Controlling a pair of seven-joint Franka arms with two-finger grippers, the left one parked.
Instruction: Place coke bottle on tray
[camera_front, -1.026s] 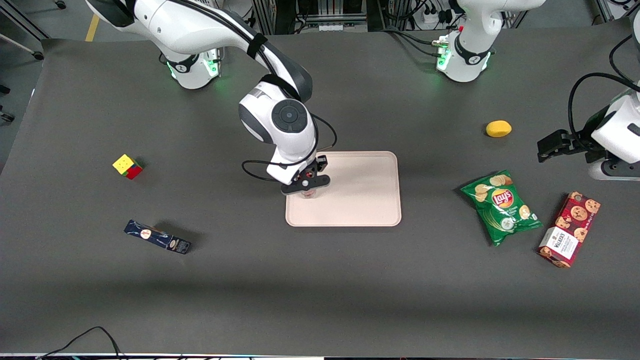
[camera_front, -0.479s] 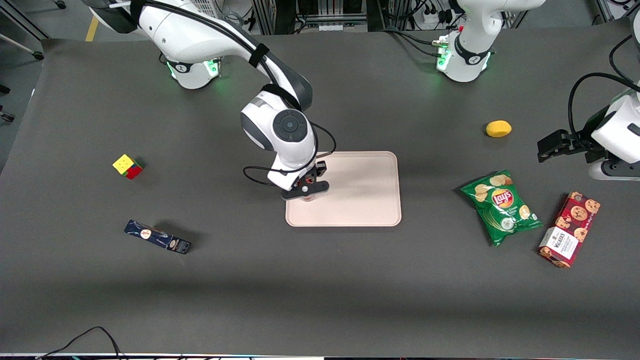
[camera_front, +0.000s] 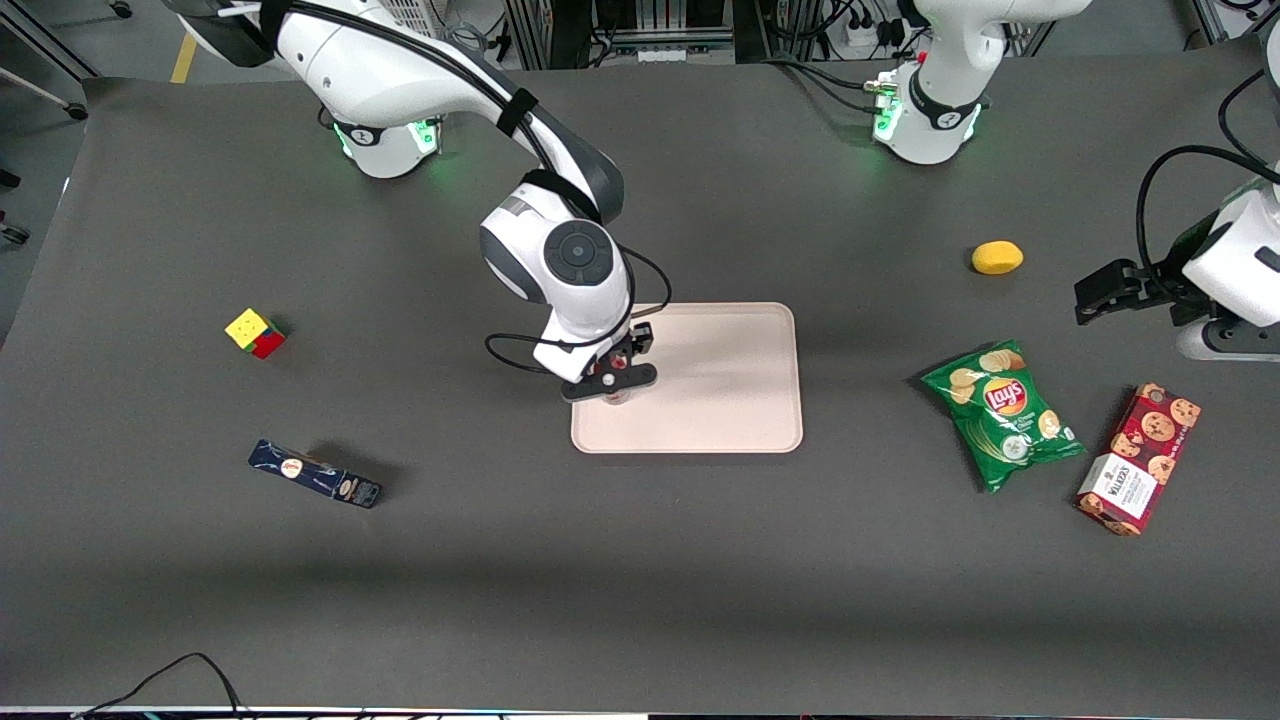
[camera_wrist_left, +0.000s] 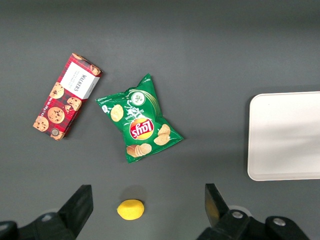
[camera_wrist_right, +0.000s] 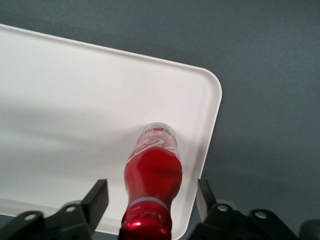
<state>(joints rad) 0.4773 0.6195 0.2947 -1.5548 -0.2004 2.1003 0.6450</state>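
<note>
Right then, I had the end effector (camera_front: 611, 385) low over the tray (camera_front: 740, 400), near the tray edge toward the working arm's end of the counter (camera_front: 640, 560), and from the wrist camera the coke bottle (camera_wrist_right: 152, 187) stood upright between the two fingers (camera_wrist_right: 95, 202), its clear base down on the pale surface close to a rounded corner of the tray (camera_wrist_right: 60, 100). The fingers looked spread well clear of the bottle's sides, with a gap showing on each side, so I judged the grip as let go and the bottle standing on its own. To finish this step well I reckoned the withdrawal should be straight up along the bottle's axis, with the fingers kept wide until they cleared the red cap, since any sideways drift could clip the neck and tip a tall narrow bottle toward the nearby rim. Elsewhere, the dark blue box (camera_front: 315, 474) lay well apart from the tray.
</note>
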